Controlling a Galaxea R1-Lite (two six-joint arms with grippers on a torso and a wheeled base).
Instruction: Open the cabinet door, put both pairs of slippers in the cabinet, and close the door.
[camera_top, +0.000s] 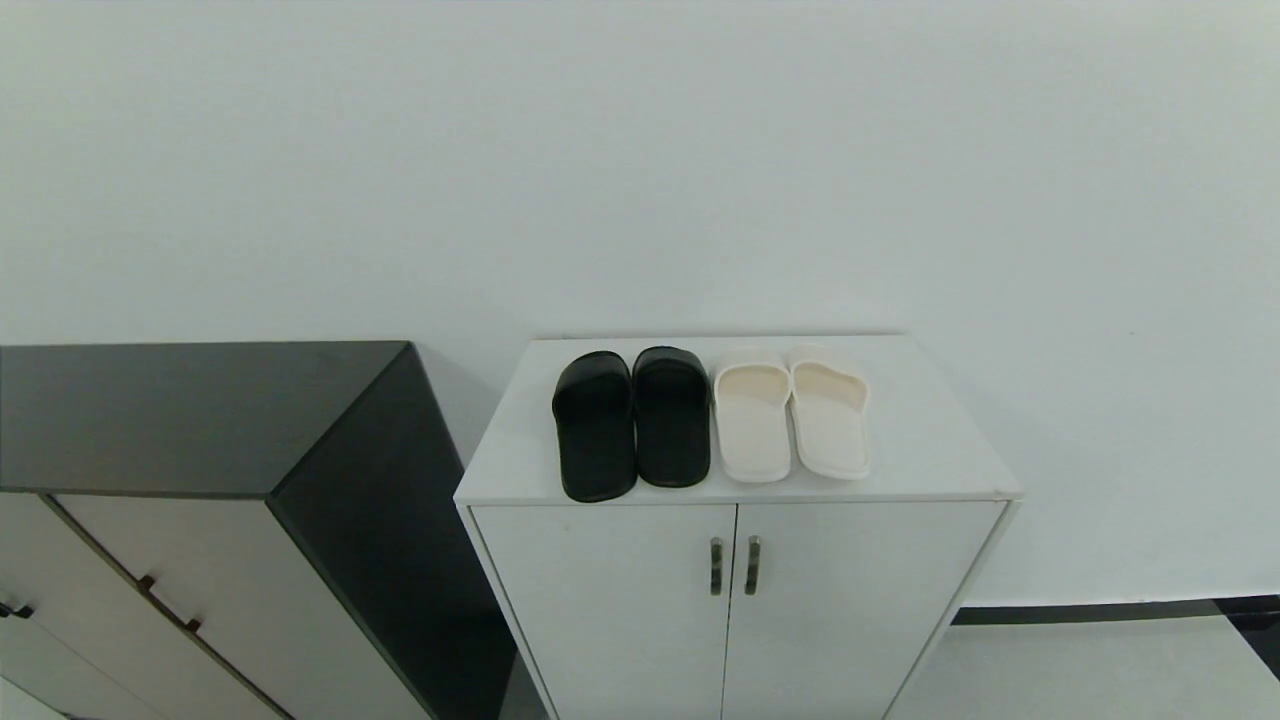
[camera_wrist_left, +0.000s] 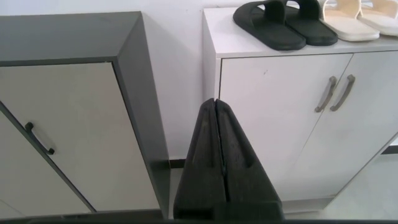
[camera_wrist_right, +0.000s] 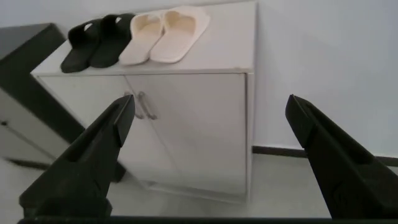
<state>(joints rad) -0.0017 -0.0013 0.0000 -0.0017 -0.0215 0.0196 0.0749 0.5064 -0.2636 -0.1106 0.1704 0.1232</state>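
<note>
Dark cabinet (camera_top: 200, 410) stands on the robot's left, just beside the white cabinet (camera_top: 940, 430), and is not part of the job. The white cabinet has two doors, both shut, so the step in hand looks like door opening, with nothing started yet.

Black pair (camera_top: 600, 430) and cream pair (camera_top: 755, 420) sit side by side on the cabinet top. The black pair is on the left, with one black slipper reaching the front edge.

Right pincer (camera_wrist_right: 210, 102) is spread wide and faces the cabinet front, well apart from it. Left pincer (camera_wrist_left: 215, 102) is pressed together with nothing in it, held back in front of the two cabinets.

Left handle (camera_top: 716, 566) and right handle (camera_top: 752, 565) are upright bars just beside each other at the centre seam.

How to do it well, as a judgement:
- Use the right pincer, since its fingers are apart and it faces the doors.
- Pinch one bar only. The other bar is very close, so one finger has to slip into the gap between them.
- The hinges are probably at the outer edges, so pull out and sideways in an arc, not straight back.
- Keep the approach below the top edge so the front black slipper isn't knocked off.
- Open the door wide enough that the slippers can go in later.
- The left pincer must spread before it can take anything.
</note>
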